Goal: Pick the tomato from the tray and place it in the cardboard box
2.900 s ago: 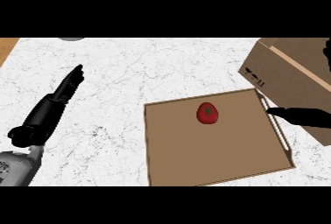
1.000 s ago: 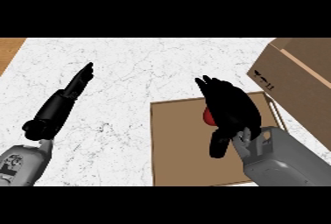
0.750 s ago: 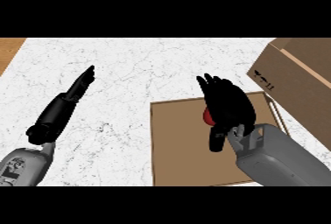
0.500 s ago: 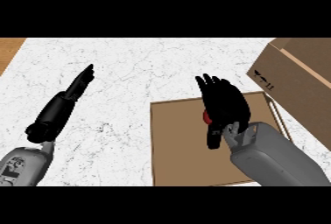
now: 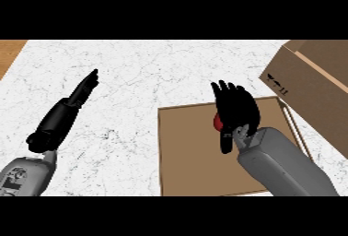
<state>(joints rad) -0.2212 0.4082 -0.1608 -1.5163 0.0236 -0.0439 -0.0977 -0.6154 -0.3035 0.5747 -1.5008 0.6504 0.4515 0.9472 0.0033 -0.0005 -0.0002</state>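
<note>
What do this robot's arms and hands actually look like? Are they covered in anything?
Each arm ends in a matt black hand with slim fingers and a thumb: the left hand and the right hand. Behind each wrist sits a smooth, rounded grey forearm shell. The left forearm, at the lower left, carries dark lettering too small to read. No cables or sleeves show.

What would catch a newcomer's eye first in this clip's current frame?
The black right hand stands out, spread over the flat brown tray right of centre, with only a sliver of the red tomato showing at its left edge. At the upper right sits the cardboard box, beside the tray. The left hand lies straight-fingered over the white marbled counter at the left.
</note>
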